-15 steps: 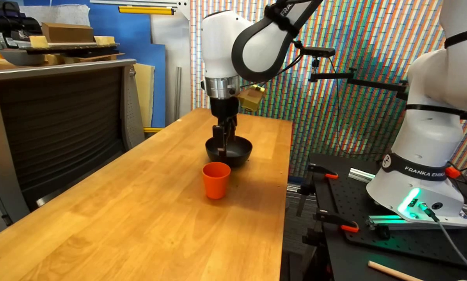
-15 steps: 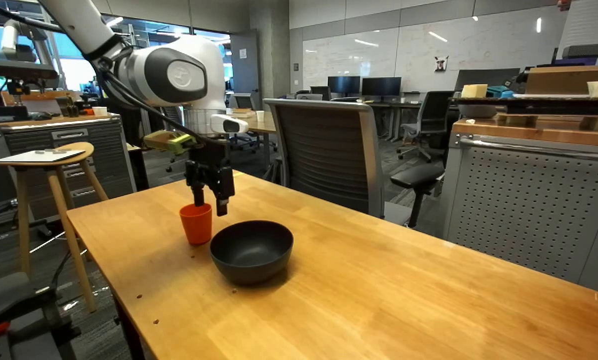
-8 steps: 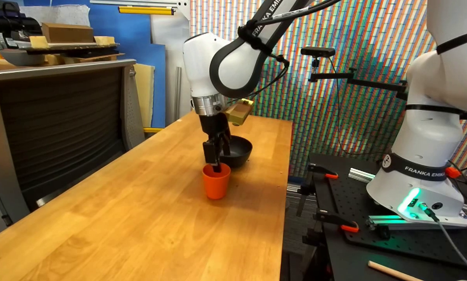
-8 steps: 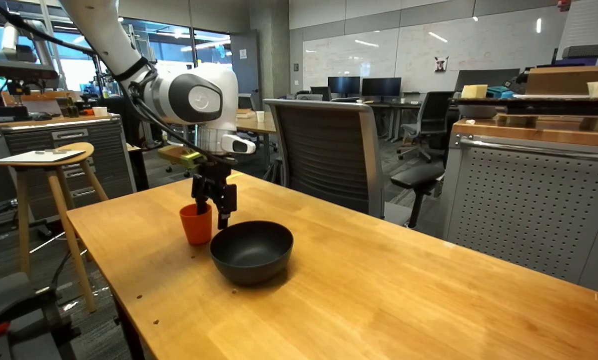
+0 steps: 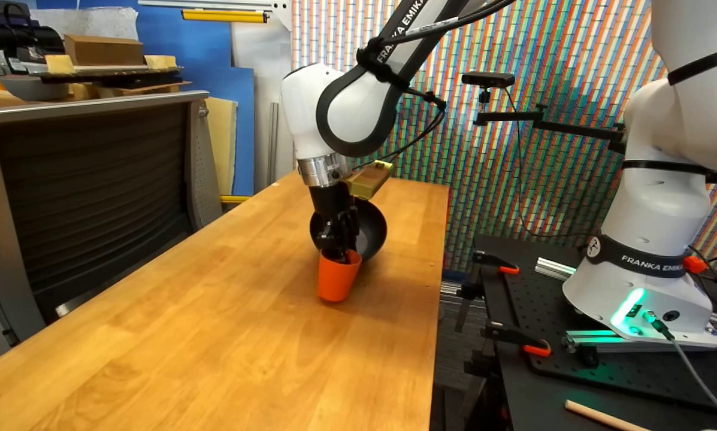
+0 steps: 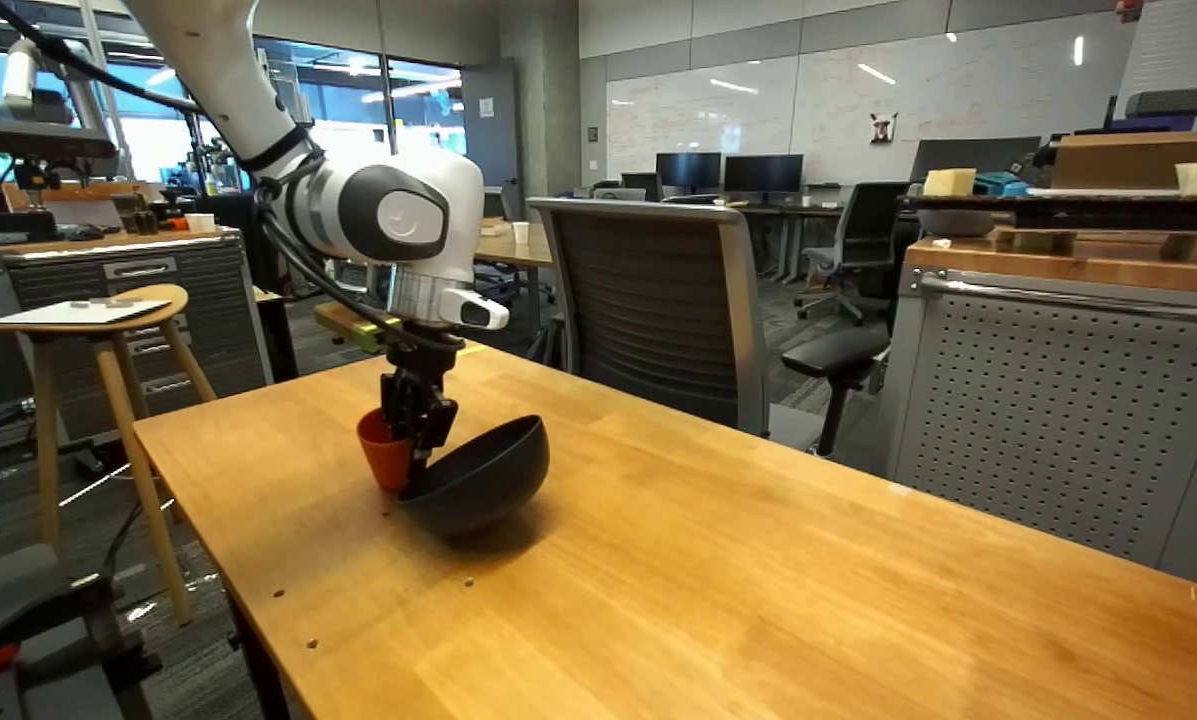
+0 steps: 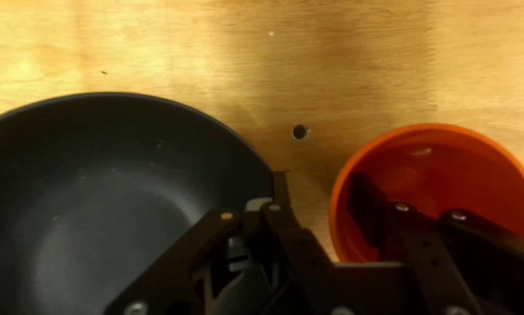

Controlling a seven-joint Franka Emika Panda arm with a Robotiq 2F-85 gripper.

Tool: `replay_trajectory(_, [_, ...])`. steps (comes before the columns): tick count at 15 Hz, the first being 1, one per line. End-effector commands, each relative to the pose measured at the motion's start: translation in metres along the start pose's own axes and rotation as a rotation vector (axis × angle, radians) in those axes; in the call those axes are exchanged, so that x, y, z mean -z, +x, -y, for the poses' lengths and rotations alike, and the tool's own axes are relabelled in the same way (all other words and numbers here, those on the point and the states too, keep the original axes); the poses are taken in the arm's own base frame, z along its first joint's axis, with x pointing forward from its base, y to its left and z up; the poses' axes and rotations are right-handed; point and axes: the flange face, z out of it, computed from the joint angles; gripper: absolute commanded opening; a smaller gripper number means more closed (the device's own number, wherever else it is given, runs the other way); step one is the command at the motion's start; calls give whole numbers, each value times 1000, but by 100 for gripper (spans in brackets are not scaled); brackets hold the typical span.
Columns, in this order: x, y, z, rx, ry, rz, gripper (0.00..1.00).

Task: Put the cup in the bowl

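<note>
1. Cup (image 5: 337,282): on the table (image 5: 256,353), tilted, nearer the long edge on the base (image 5: 640,299) side than the opp. one, well apart from the corners in view. Not in the bowl.
2. Bowl (image 5: 371,233): placed just beside cup, towards the far short edge as seen in an exterior view. Tipped, w/ cup-side rim low & opp. rim raised, prob. b/c that low rim is pressed by the pincer.
3. Pincer (image 7: 321,194): cup wall straddled. One finger (image 7: 367,210) is put inside cup, the other outside, btwn cup & bowl. A gap is shown in the wrist view, yet the two look close together in both exterior views; the wall is not yet pinched.
4. Why so: no handle is seen, so a wall hold is prob. meant; bottom of cup is thereby left free to be lowered into bowl.
5. Step, as judged: grasp; lift & transfer not yet done.
6. Risk: bowl could be dragged or flipped if outer finger is caught on its rim; a straight lift is prob. called for.
</note>
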Motion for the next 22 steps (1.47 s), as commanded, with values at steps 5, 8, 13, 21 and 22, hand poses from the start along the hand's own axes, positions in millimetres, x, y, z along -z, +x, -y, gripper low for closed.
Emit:
replay_trajectory(5, [21,2,6,-19,-8,-3,84])
replay_trajectory(8, [29,1,10,-21,-15,-8,100])
replay_trajectory(13, [44,-6,24,-9,-18,-5,100])
replay_trajectory(21, [39,-12,34,17,-11,20,26])
replay_trajectory(22, [37,-11,32,15,-8,20,18])
